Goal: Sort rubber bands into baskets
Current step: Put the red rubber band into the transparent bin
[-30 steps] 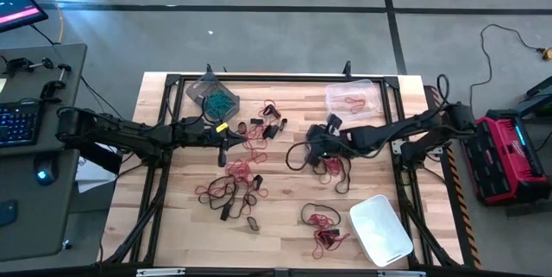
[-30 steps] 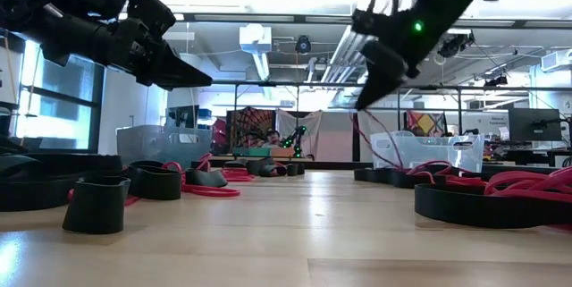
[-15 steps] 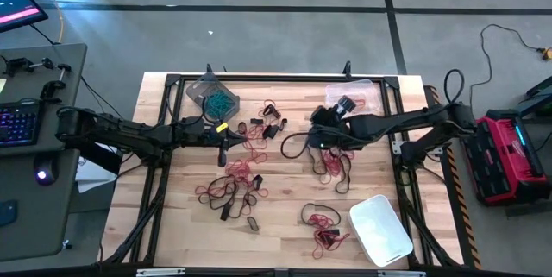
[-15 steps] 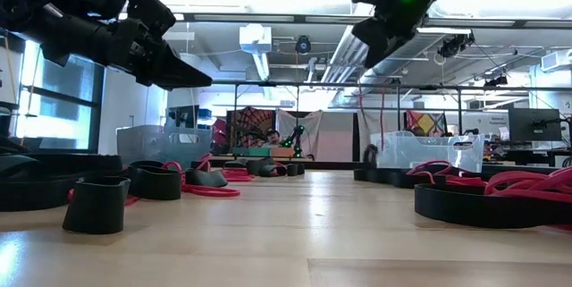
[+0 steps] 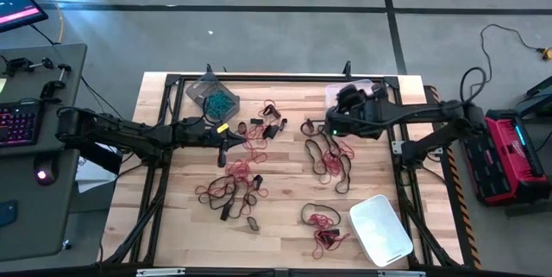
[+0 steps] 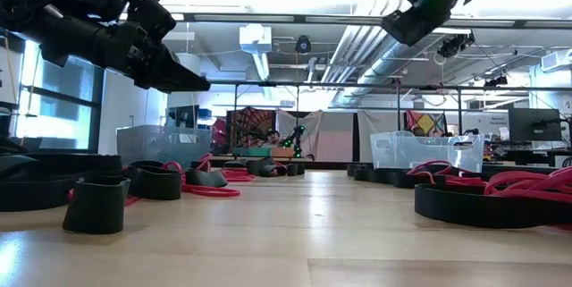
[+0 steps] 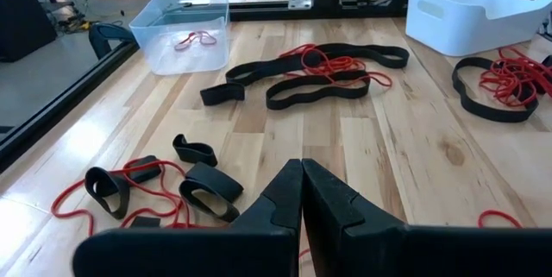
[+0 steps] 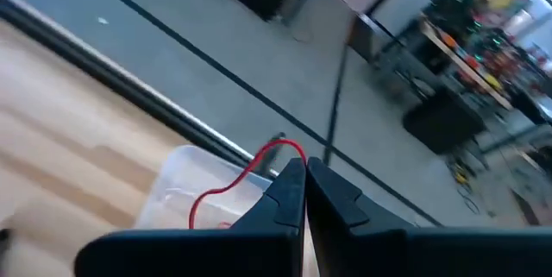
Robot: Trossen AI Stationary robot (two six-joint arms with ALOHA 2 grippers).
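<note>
Red and black rubber bands lie in loose heaps on the wooden table [image 5: 233, 186] [image 5: 328, 160] [image 7: 323, 74]. The grey-tinted basket [image 5: 213, 96] at the far left holds teal bands. The clear basket [image 5: 360, 89] [image 8: 185, 195] stands at the far right, and the white basket [image 5: 381, 229] near the right front. My right gripper [image 5: 341, 101] [image 8: 304, 166] hangs high over the clear basket, shut on a red rubber band [image 8: 226, 188]. My left gripper [image 5: 235, 136] [image 7: 302, 165] hovers shut and bare over the table's left half. My right gripper pinches the red rubber band between its two fingertips. A small loop [image 8: 279, 146] sticks out past the tips. The rest trails slack below the fingers, above the clear basket and clear of the table.
A black frame runs round the table's edges [image 5: 259, 78]. One red band lies in the clear basket [image 7: 197, 39]. Black loops and red strands lie close under my left gripper [image 7: 203, 182]. Bare wood shows along the table's middle [image 5: 285, 182].
My right gripper has risen and gone toward the table's far right, over the clear basket, tipping from pointing steeply down to nearly level and rolling. The red band has come up with it, lifted clear of the heap of bands on the table.
</note>
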